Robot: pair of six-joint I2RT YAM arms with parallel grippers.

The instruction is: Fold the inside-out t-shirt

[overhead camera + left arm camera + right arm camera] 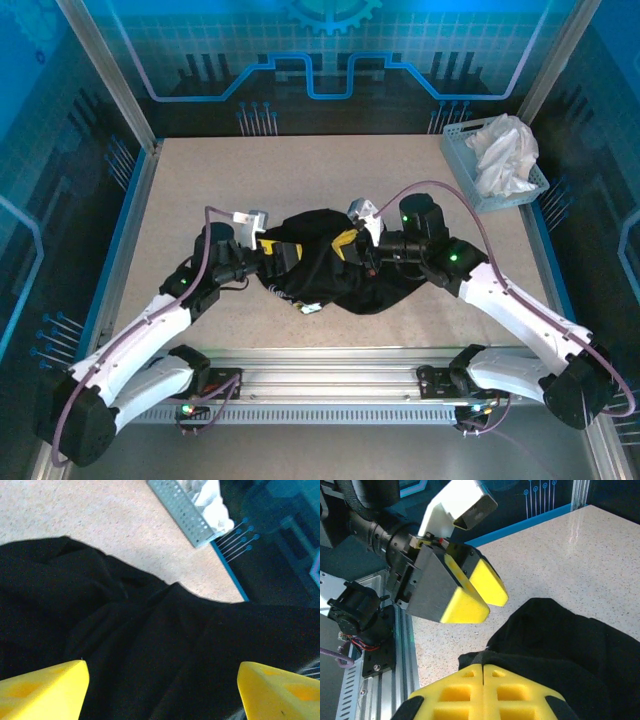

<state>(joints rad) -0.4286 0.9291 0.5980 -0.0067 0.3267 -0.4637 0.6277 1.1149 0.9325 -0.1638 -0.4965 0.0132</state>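
T-shirt (pixel 330 268), black, crumpled in soft folds on speckled table (pixel 200 180) — left gripper (pixel 162 672) spread, right gripper (pixel 483 667) pressed together.

White left arm (pixel 140 335) and white right arm (pixel 520 305) lean inward, left yellow-padded gripper (pixel 160 690) spread wide, right yellow-padded gripper (pixel 483 669) clamped tight (pads totally flush).

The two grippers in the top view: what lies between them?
The bunched black t-shirt lies between the left gripper and the right gripper, as the top view shows.

Bare table (pixel 200 190) open at far left, basket (pixel 462 170) blocking far-right corner — black t-shirt (pixel 340 280) heaped mid-table
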